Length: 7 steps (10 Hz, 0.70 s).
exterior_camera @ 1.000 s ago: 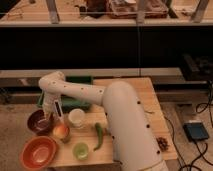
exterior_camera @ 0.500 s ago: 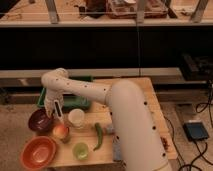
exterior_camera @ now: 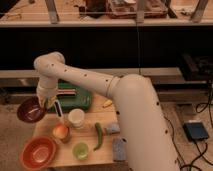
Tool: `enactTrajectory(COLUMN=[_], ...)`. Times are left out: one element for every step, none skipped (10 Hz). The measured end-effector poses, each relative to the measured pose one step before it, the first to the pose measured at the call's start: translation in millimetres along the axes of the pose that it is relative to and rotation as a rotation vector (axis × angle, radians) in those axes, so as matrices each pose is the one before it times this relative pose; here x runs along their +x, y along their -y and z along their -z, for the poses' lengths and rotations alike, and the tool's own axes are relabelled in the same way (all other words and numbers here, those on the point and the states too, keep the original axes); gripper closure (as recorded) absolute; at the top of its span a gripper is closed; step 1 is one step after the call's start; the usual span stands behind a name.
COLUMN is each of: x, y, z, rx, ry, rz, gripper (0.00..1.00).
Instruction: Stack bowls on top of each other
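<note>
- Camera view: the glossy dark maroon bowl (exterior_camera: 30, 110) is seen raised and carried leftward compared with half a second ago, when it was resting on the table. The elbow of the smooth white robot arm (exterior_camera: 85, 80) is also found higher.
- Nearest, the shallow glossy orange-red bowl (exterior_camera: 38, 152) is seated at the front left corner of the wooden slatted table (exterior_camera: 93, 111). It has not moved, and its rim is close to both edges.
- Just to its right, a small light-green cup (exterior_camera: 80, 150) is stood by the front edge. A grey rectangular block (exterior_camera: 118, 148) is laid further right, against the arm's bulky body.
- Mid-table, a round orange fruit (exterior_camera: 60, 131), an upright white cylindrical cup (exterior_camera: 76, 119) and a curved green chilli pepper (exterior_camera: 98, 136) are grouped closely.
- The maroon bowl is held off the surface at the table's left edge, partly over open floor. It is behind the orange-red bowl and well apart from it.
- The gripper (exterior_camera: 47, 102) is placed at that bowl's right rim, and its fingers are closed on the rim.
- Farthest, a flat green tray (exterior_camera: 75, 96) is set at the table's rear edge, and dark shelving is seen behind it.
</note>
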Motion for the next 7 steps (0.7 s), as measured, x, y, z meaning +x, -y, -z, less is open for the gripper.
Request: enactTrajectory(x=[-1.33,-1.44,-4.34,-5.39,-8.66,-9.67,-18.33], y=[7.02,7.44,12.77,8.39,6.46,2.69,1.68], z=[18.18,13.28,13.55,5.00,3.06,-0.42,-6.13], rx=[0.01588,0.00568,0.00573,0.00432,0.00311,0.00176,0.00181], ry=[-0.01721,-0.01620,-0.01393,-0.00142,0.00251,0.00332,0.00542], rz=[0.00455,0.00936,0.01540,0.01050,0.00756,0.00178,0.00007], gripper=[0.82,0.82,0.82,0.82,0.82,0.82,0.82])
